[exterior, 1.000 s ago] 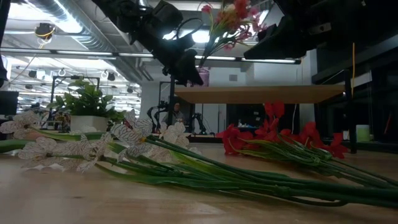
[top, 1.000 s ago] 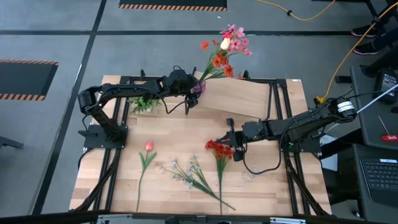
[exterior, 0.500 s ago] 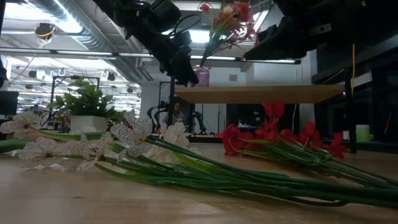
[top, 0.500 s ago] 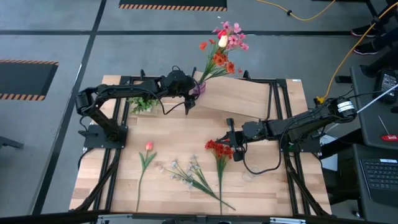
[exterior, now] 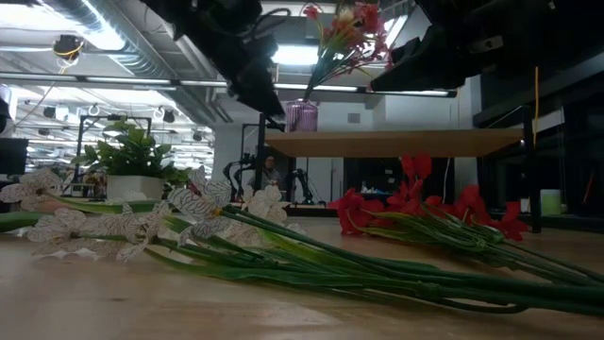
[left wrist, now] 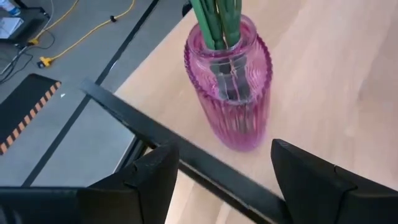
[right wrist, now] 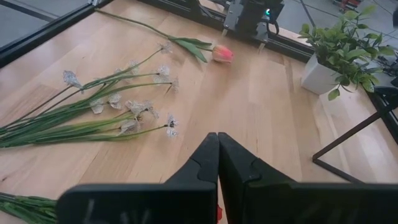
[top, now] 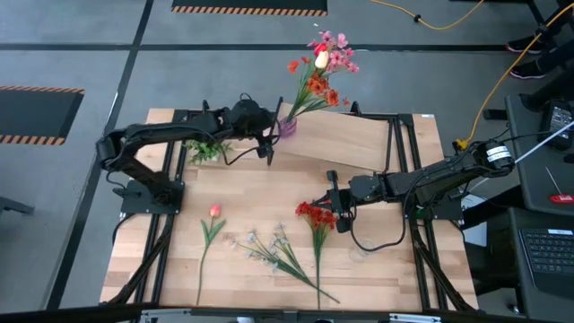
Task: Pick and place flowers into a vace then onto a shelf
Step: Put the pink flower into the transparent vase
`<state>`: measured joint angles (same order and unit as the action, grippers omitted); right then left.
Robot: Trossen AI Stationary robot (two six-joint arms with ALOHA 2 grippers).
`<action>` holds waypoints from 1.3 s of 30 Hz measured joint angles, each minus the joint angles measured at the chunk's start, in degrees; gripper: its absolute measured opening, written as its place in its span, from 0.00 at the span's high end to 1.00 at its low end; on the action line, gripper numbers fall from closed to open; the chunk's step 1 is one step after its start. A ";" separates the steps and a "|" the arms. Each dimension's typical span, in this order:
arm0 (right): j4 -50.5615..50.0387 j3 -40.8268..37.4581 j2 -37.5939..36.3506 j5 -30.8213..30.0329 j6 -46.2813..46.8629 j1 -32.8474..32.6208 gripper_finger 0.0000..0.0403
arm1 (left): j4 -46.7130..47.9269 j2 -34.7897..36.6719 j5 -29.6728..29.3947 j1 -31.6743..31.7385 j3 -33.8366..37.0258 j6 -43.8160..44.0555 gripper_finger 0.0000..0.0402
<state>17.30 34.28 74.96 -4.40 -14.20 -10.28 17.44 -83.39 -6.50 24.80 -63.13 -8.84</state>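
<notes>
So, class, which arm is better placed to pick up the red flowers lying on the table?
Probably the right. Its tool hangs just beside the red flowers, though it is shut and must open first. The left tool is open, up by the pink vase on the shelf, farther off.

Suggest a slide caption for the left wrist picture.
Open left gripper facing a pink glass vase of green stems standing on the shelf.

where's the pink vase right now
The pink vase stands on the shelf at its left corner in the high view, holding a bunch of flowers. The open left pincer is just beside it, not touching.
</notes>
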 joint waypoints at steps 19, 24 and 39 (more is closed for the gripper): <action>0.04 0.00 0.00 0.00 0.00 0.00 0.99 | 26.66 6.84 -12.37 -14.72 0.00 14.14 0.71; 0.04 0.00 0.00 0.00 0.00 0.00 0.99 | 36.50 7.89 -11.93 -21.45 0.00 26.48 0.82; 0.04 0.00 0.00 0.00 0.13 0.00 0.99 | 53.52 7.92 0.31 -43.37 0.00 68.69 0.99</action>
<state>17.34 34.28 74.96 -4.40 -14.06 -10.29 70.96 -75.46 -6.20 -18.57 -63.13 59.85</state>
